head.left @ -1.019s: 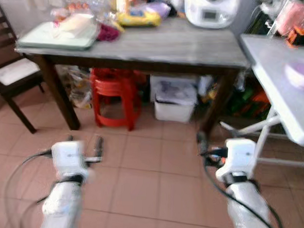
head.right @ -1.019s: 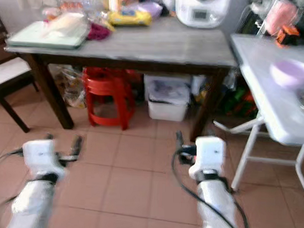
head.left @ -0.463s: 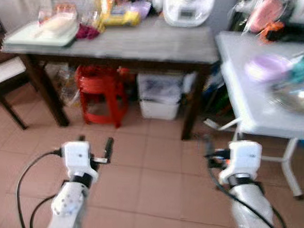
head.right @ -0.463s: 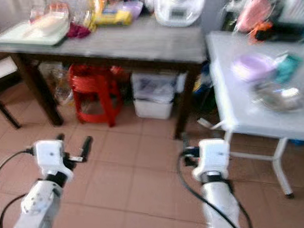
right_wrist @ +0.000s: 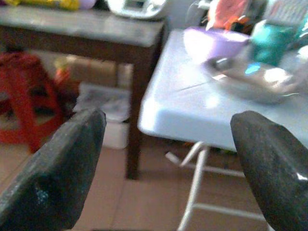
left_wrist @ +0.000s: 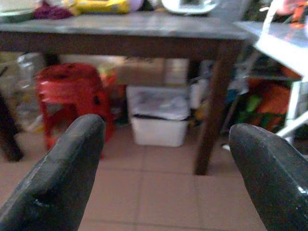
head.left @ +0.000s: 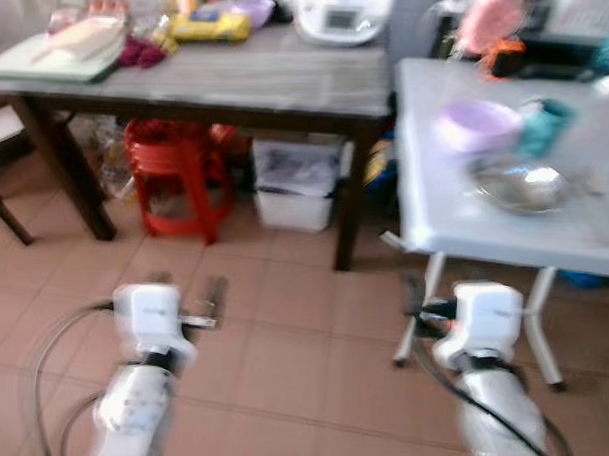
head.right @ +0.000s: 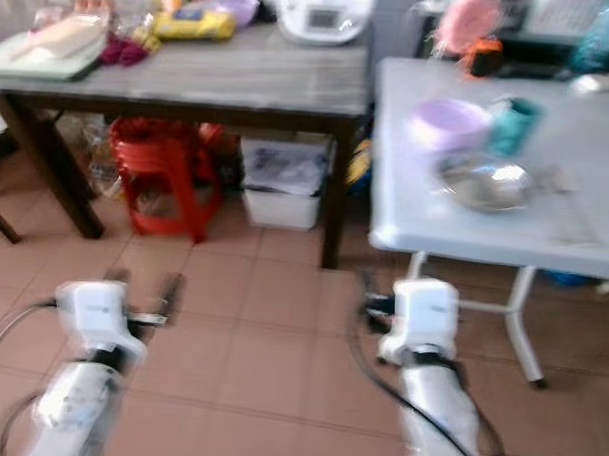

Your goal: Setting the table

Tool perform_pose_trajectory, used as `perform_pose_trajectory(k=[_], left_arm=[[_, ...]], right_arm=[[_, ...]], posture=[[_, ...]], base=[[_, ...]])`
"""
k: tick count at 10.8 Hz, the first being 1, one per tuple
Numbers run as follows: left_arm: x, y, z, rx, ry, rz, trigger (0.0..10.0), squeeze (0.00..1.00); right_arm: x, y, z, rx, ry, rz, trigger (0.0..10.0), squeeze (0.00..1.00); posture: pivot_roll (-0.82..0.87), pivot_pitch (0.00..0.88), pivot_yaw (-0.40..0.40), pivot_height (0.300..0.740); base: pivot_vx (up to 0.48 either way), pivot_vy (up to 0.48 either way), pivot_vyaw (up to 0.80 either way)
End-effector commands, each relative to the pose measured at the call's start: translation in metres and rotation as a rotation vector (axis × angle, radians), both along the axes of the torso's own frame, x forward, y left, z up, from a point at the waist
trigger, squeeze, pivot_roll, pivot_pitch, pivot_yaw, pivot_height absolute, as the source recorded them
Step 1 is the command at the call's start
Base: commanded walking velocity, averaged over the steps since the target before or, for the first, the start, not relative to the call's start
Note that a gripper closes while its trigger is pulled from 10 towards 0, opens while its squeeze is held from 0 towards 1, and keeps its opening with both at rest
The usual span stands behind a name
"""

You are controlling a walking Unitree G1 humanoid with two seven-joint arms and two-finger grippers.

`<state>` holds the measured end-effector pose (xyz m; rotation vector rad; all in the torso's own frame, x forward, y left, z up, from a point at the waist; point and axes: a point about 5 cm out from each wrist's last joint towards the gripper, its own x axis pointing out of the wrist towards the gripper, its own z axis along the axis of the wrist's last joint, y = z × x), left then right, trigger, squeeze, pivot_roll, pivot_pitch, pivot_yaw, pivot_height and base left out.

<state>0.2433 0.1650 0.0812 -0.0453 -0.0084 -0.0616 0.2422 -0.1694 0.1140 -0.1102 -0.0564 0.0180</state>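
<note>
White table (head.left: 505,230), lilac bowl (head.left: 476,125), steel dish (head.left: 518,185), teal cup (head.left: 541,126)

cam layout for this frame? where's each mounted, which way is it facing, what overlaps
Eye views: head, forward-down; left end effector, right end effector, white folding table.
Left wrist: on that wrist, faces red plastic stool under dark wooden table; black fingers apart.
Right wrist: faces steel bowl; fingers apart.
Shared: both tables.
</note>
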Motion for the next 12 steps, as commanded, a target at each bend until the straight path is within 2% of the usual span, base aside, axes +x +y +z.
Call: perform_pose_trajectory(k=[1, 3, 5, 6, 10, 12], left_arm=[[-0.0018, 0.011, -0.0001, 0.026, 0.006, 0.025, 10.0, 0.0], [-0.0019, 0.0109, 0.0, 0.027, 0.007, 0.023, 10.0, 0.0], [-0.0012, 0.0097, -0.0001, 0.027, 0.008, 0.018, 10.0, 0.0], [-0.0007, 0.0091, -0.0004, 0.026, 0.008, 0.016, 10.0, 0.0], [0.0002, 0.0103, 0.0007, 0.0, -0.006, 0.03, 10.0, 0.0], [0.0012, 0.0074, 0.0019, -0.008, -0.014, -0.001, 10.0, 0.0]], right_arm=[[0.0004, 0.0072, 0.0002, 0.016, -0.001, 0.022, 10.0, 0.0], [0.0001, 0.0073, 0.0, 0.016, 0.0, 0.021, 10.0, 0.0], [-0.0001, 0.0065, -0.0002, 0.015, 0.001, 0.019, 10.0, 0.0], [-0.0004, 0.0063, -0.0003, 0.014, 0.002, 0.018, 10.0, 0.0], [0.003, 0.0045, 0.001, 0.008, -0.003, 0.019, 10.0, 0.0], [0.0042, 0.0052, 0.0018, 0.006, -0.006, 0.023, 10.0, 0.0]], posture=[[0.0, 0.084, 0.033, 0.74], [0.0, 0.087, 0.035, 0.74], [0.0, 0.089, 0.036, 0.74], [-0.01, 0.086, 0.034, 0.74], [-0.01, 0.077, 0.025, 0.74], [-0.01, 0.074, 0.022, 0.74]], base=[[0.0, -0.48, 0.0], [0.0, -0.48, 0.0], [0.0, 0.0, 0.0], [0.0, -0.409, 0.0], [0.0, 0.0, 0.0], [0.0, 0.0, 0.0]])
